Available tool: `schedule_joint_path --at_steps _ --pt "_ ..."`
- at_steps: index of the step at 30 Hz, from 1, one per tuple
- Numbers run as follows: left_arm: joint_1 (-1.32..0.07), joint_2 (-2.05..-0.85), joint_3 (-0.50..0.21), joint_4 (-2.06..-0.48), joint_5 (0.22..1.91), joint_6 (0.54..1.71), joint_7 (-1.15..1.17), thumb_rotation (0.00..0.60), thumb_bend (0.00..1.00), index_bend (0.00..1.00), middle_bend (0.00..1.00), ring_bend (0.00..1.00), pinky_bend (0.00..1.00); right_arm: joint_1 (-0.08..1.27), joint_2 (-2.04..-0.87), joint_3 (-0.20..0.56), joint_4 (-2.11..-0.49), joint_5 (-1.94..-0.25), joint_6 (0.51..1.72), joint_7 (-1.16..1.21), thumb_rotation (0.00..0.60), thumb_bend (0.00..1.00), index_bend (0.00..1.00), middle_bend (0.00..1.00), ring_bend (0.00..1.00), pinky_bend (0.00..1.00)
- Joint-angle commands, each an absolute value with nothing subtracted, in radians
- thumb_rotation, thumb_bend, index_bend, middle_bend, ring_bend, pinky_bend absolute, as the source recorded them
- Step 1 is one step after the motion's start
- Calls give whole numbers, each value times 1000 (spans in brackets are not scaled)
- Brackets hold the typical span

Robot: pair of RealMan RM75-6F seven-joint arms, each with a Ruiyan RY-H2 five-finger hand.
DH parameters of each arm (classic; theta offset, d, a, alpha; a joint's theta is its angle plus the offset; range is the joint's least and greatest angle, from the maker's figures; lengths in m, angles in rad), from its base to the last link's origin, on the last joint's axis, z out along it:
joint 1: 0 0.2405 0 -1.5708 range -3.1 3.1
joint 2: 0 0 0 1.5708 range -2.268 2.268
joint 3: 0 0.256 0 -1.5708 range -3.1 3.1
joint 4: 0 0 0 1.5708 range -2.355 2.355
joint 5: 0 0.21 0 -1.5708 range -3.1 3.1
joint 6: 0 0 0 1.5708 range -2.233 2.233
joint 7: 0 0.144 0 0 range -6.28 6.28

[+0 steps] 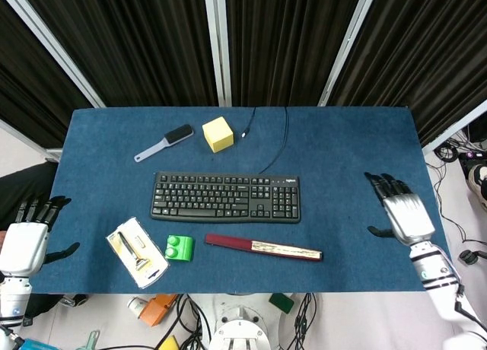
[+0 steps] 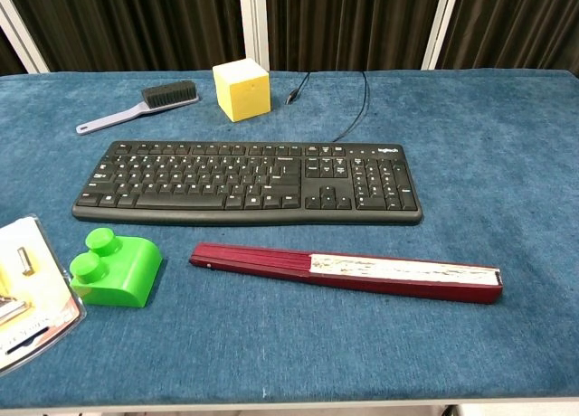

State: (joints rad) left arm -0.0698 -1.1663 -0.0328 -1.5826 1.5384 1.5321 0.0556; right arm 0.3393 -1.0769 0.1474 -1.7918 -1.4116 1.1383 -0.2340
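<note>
Two robot hands show in the head view, one at each end of the blue cloth surface. The right robot hand hangs over the right part of the surface with its fingers spread wide, and it holds nothing. Closest to it is the long dark red folded fan, which lies flat near the front edge, well apart from the right robot hand. Just behind the fan sits the black computer keyboard.

The left robot hand is off the left edge, fingers apart, holding nothing. Nearest to it is the clear plastic pack with a tool inside, and a small green plastic block sits just beside that pack. At the back lie a yellow cube and a grey brush with black bristles.
</note>
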Motion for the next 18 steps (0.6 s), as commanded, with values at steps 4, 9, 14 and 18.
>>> schedule_joint_path --at_steps 4,9,14,18 --pt "-69 -1170 -33 -1580 1536 1533 59 600 30 180 158 65 0 590 -1155 217 -1797 -1197 805 -327 600 684 154 752 844 817" --pt "-74 -1171 -33 -1581 1533 1523 67 600 30 180 158 66 0 732 -1252 226 -1718 -1038 688 -395 600 996 293 898 996 987" --pt "-77 -1170 -36 -1585 1526 1516 77 600 30 180 158 66 0 852 -1332 213 -1653 -898 628 -448 456 1000 297 939 1000 1000" --pt "-78 -1170 -37 -1586 1521 1513 81 600 30 180 158 66 0 943 -1384 184 -1597 -780 607 -498 420 1000 293 944 1000 1000"
